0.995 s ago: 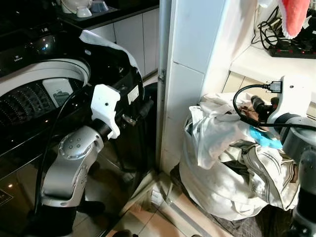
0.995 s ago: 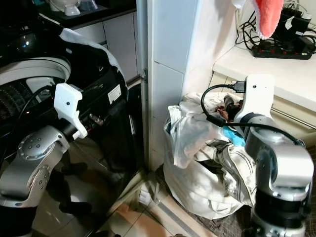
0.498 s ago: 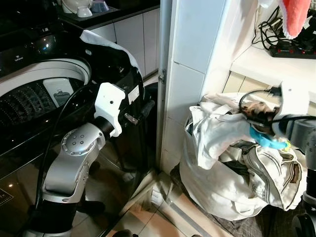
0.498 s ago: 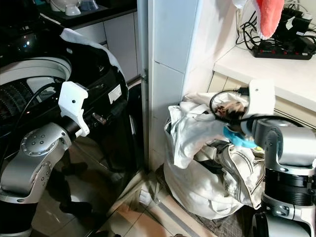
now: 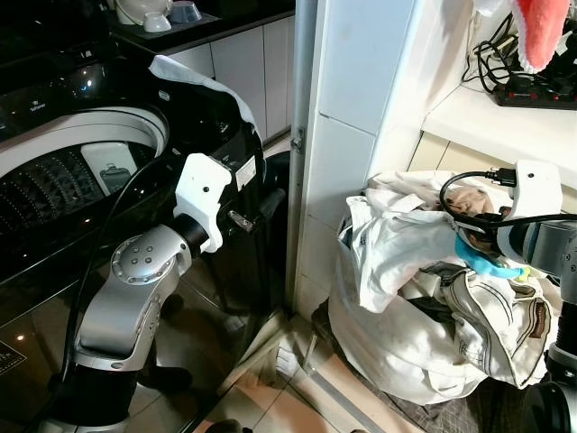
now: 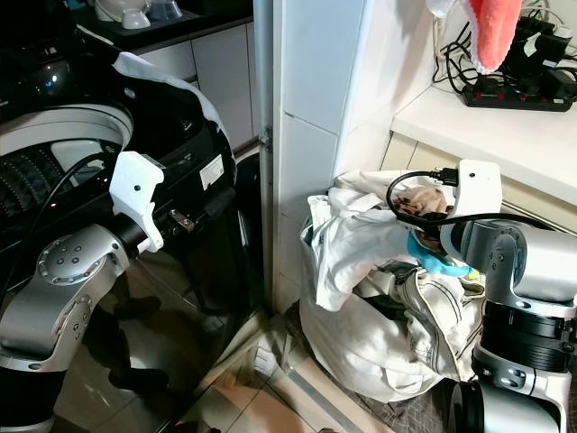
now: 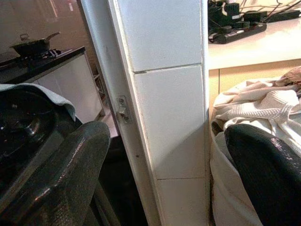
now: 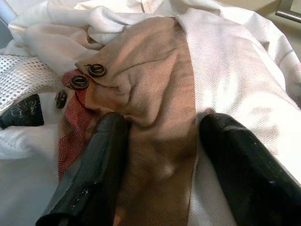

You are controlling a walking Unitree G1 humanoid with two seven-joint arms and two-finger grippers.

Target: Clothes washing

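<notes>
While the left gripper hangs with fingers wide apart beside the washer, the right gripper presses spread fingers onto a brown garment. That garment tops the laundry pile in a white bag by the tiled pillar.

The washing machine is cut off at the 9 o'clock edge of the head views, so only part of its drum shows. The red cloth hanging at 1 o'clock runs off the top edge. The power strip on the bench is cut at the 3 o'clock edge. The right side of the laundry bag is partly hidden behind the right arm. The tan garment runs under the black fingers of the right gripper, and its lower part cannot be seen. The label on the white mesh is too small to read.
</notes>
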